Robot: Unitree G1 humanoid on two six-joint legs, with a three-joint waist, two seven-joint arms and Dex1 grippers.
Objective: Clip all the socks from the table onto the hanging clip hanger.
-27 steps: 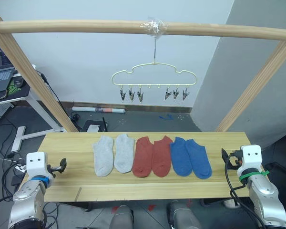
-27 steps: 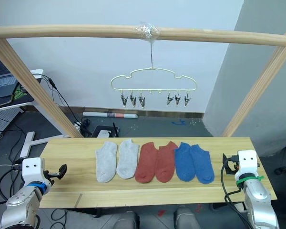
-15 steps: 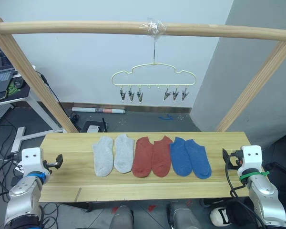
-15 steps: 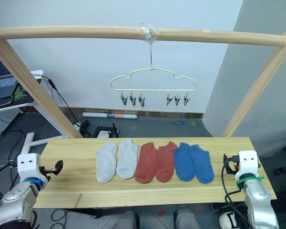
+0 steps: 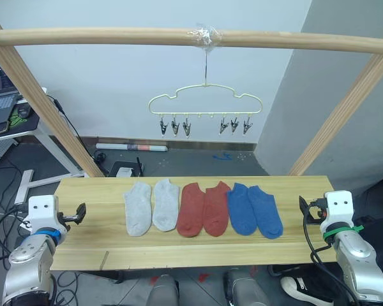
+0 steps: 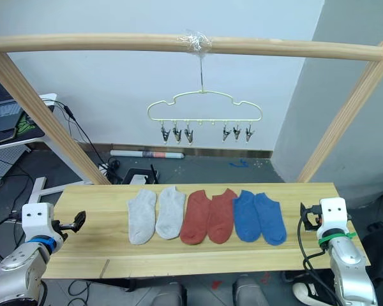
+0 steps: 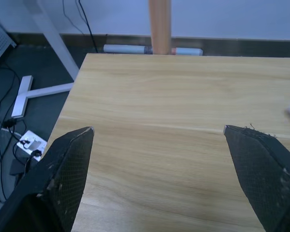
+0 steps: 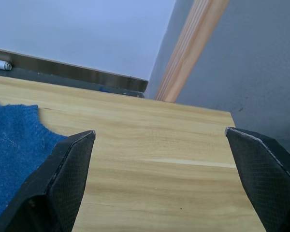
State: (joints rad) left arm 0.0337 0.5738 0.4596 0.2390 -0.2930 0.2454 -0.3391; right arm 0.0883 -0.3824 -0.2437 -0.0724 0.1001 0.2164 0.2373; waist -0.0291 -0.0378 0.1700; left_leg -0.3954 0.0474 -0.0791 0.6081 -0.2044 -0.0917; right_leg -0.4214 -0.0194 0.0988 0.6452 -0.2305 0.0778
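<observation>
As both the left gripper (image 7: 157,133) and right gripper (image 8: 159,133) hover spread and empty, the socks (image 5: 203,208) on the table (image 5: 89,236), judged light, limp and unbreakable, are best pinched at their 12 o'clock cuffs.

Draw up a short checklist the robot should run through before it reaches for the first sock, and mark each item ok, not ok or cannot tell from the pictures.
1. Six socks lie flat in a row on the table, none overlapping badly: ok.
2. Clip hanger hangs from the wooden pole with its clips free: ok.
3. Left gripper open and holding nothing: ok.
4. Right gripper open and holding nothing: ok.
5. Blue sock lies nearest the right gripper: ok.
6. Clips spring firmly enough to hold a sock: cannot tell.
</observation>
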